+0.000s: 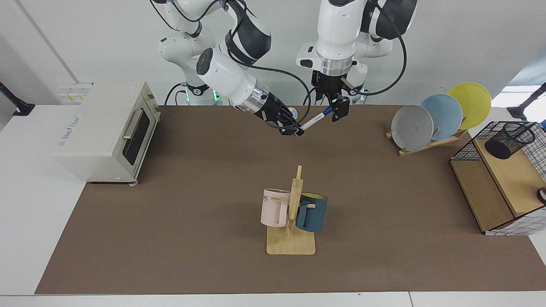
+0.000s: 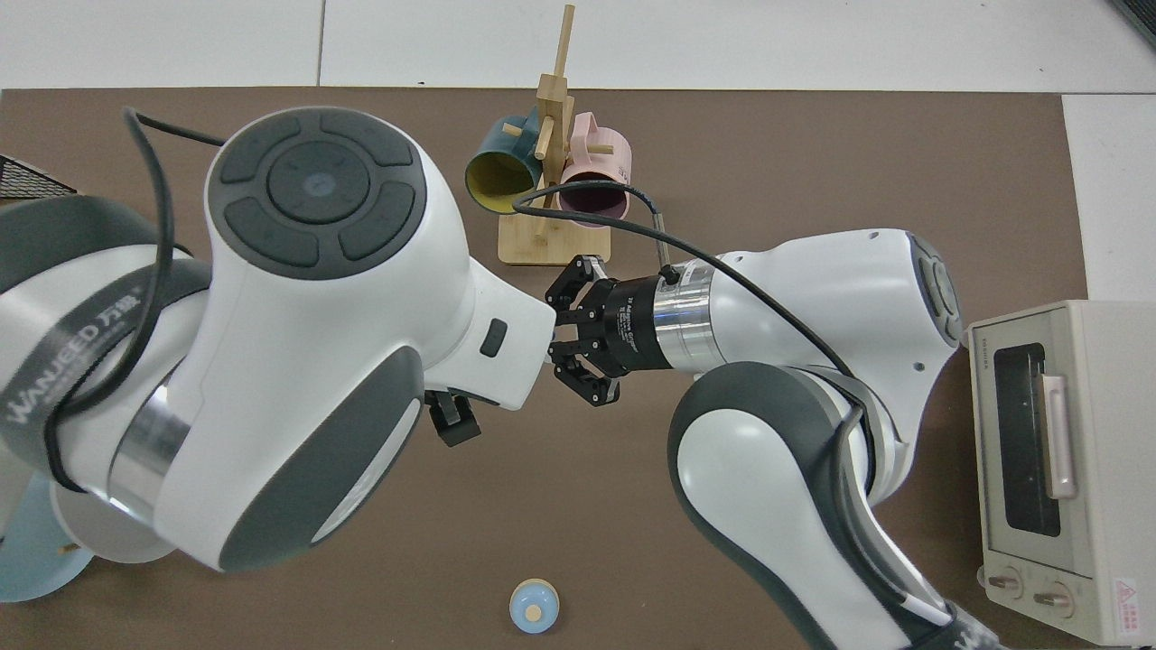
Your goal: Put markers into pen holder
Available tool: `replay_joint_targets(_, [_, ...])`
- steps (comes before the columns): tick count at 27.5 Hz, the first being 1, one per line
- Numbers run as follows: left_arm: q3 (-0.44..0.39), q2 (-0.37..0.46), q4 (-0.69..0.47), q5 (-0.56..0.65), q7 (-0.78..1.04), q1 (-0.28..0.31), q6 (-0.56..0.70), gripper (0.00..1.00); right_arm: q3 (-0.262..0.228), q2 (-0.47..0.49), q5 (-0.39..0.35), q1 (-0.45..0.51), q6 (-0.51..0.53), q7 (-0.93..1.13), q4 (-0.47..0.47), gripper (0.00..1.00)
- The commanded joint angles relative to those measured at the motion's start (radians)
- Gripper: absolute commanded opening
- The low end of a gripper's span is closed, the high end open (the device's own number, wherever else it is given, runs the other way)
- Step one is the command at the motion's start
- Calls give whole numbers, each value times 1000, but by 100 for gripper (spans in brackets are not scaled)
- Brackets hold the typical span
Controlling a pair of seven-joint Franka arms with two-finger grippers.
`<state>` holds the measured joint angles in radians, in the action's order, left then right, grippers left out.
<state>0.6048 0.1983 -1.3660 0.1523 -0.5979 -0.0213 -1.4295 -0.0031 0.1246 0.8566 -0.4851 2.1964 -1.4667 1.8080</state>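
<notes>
Nearest, at 6 o'clock on the brown matte tabletop (image 1: 170,221): a wooden mug tree (image 1: 293,221) on a flat square base, a pink mug (image 1: 273,207) and a dark teal mug (image 1: 312,212) hung either side of its post.

At 9 o'clock, a boxy cream toaster oven (image 1: 106,132) with a dark glass door. At 3 o'clock, a square wire-grid basket (image 1: 503,179) with wooden shelves; the pen holder (image 1: 510,140), a black wire-mesh cylinder, leans tilted on its upper shelf. Just beyond, toward 2 o'clock, a wooden rack holds round plates (image 1: 441,115): grey, blue, yellow.

Far centre, at 12 o'clock, above the tabletop: the right gripper (image 1: 293,129), clamped on the lower end of the marker (image 1: 313,120), a slim white barrel slanting up to its blue cap. The left gripper (image 1: 332,110) hangs straight down at that cap end; fingers set either side of the cap, contact cannot be told. The top view hides the marker under the left arm's housing.
</notes>
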Motion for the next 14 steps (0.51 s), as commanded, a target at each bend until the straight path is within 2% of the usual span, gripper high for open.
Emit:
replay_joint_targets(1, [-2, -31, -41, 3, -5, 1, -40, 100, 9, -28, -13, 16, -14, 26, 28, 0])
replay_joint_targets(6, [-2, -31, -39, 3, 21, -3, -68, 100, 9, -29, -13, 16, -14, 26, 30, 0])
replay_joint_targets(8, [0, -30, -38, 4, 29, -6, -75, 95, 9, -29, -13, 17, -14, 28, 30, 0])
replay_joint_targets(12, [42, -28, -41, 4, 24, -3, -127, 73, 9, -29, -13, 17, -14, 28, 30, 0])
replay_joint_targets(14, [44, -28, -44, 3, 24, -2, -134, 65, 9, -29, -14, 17, -14, 28, 30, 0])
